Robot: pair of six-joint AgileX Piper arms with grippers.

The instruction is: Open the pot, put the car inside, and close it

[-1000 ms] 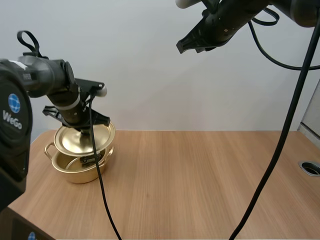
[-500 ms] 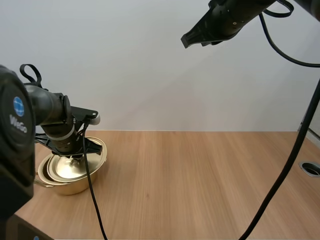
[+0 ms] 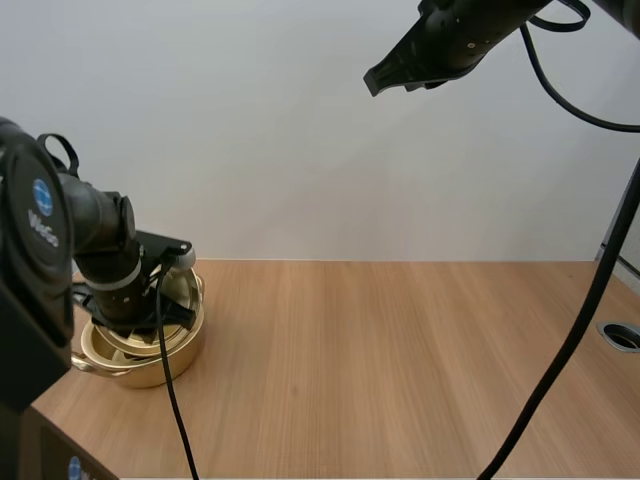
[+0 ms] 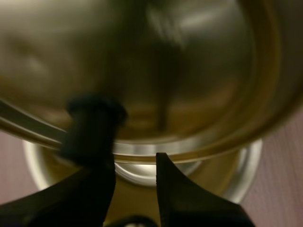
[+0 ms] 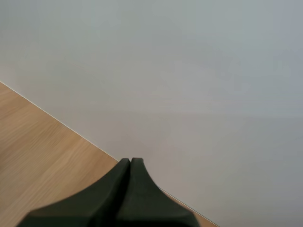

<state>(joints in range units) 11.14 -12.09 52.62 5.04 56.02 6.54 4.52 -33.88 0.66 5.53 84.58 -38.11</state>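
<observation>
Gleaming gold pot, matching domed lid, black knob.

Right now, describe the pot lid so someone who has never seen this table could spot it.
On the wooden table, look to the left end, where a gold pot sits under the left gripper. The lid is the shiny gold disc tilted over the pot's rim, the only piece with a black knob.

Wood table w/ round grey-rimmed hole nr its right edge.
</observation>
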